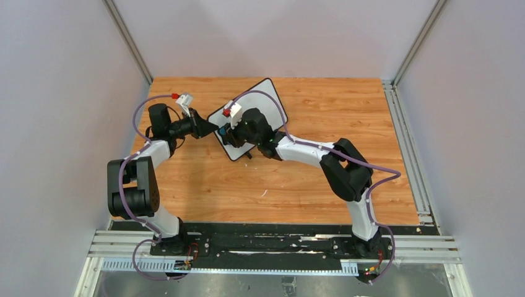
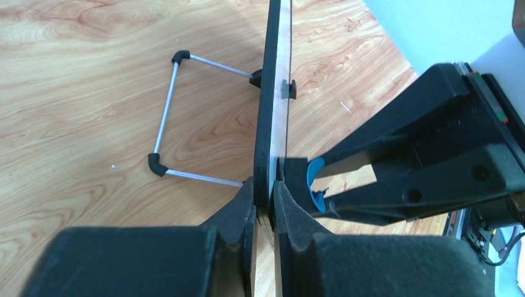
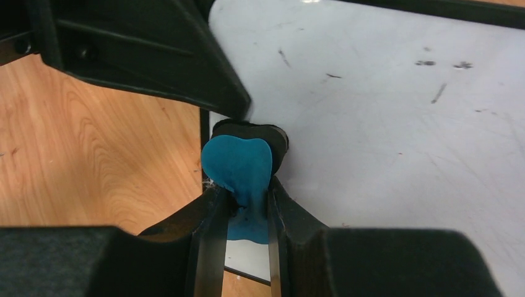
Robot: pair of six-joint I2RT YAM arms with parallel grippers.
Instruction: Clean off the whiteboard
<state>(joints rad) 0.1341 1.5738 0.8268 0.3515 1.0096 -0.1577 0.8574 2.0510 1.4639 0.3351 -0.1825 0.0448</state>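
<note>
The whiteboard (image 1: 267, 99) stands tilted on the wooden table, white face with a thin black frame. In the left wrist view I see it edge-on (image 2: 270, 93), and my left gripper (image 2: 266, 199) is shut on its edge. My right gripper (image 3: 243, 199) is shut on a blue eraser (image 3: 238, 162) with a black pad, pressed against the board's face (image 3: 384, 111) near its left edge. A few faint dark marks show on the face at the upper right. In the top view the left gripper (image 1: 213, 128) and right gripper (image 1: 235, 128) meet at the board's left corner.
A wire stand (image 2: 162, 124) with black corner caps props the board from behind. The wooden table (image 1: 322, 185) is enclosed by grey walls with metal rails at the right and front. The left gripper's finger (image 3: 155, 55) fills the upper left of the right wrist view.
</note>
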